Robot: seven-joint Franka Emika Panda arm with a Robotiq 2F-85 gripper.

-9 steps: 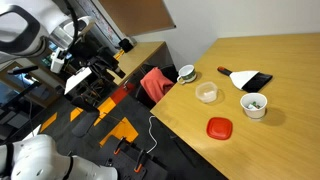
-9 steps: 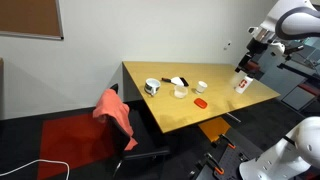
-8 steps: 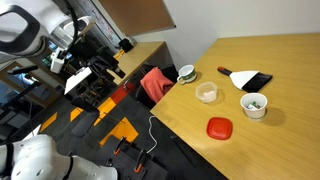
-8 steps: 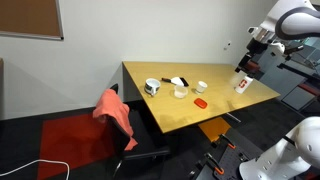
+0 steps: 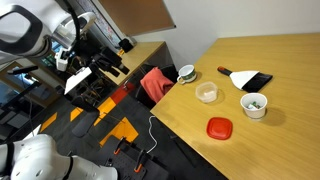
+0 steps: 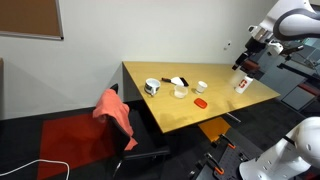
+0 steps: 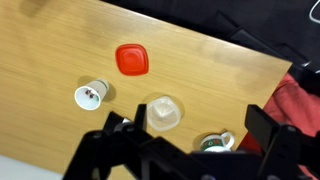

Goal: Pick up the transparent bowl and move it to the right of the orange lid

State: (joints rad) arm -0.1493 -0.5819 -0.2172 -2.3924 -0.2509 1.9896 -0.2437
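While the gripper (image 5: 103, 66) hangs well away from the transparent bowl (image 5: 207, 93) in an exterior view, you have a long approach; the bowl sits near the orange lid (image 5: 220, 128). In an exterior view, the wooden table (image 6: 170, 118) stands in a dark-floored room. Wrist view: jaws spread wide; straddle the rim squarely, grip gently.

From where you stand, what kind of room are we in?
Probably a robotics lab or office: a large wooden table, a framed board on the plain wall, and white robot hardware standing next to the table.
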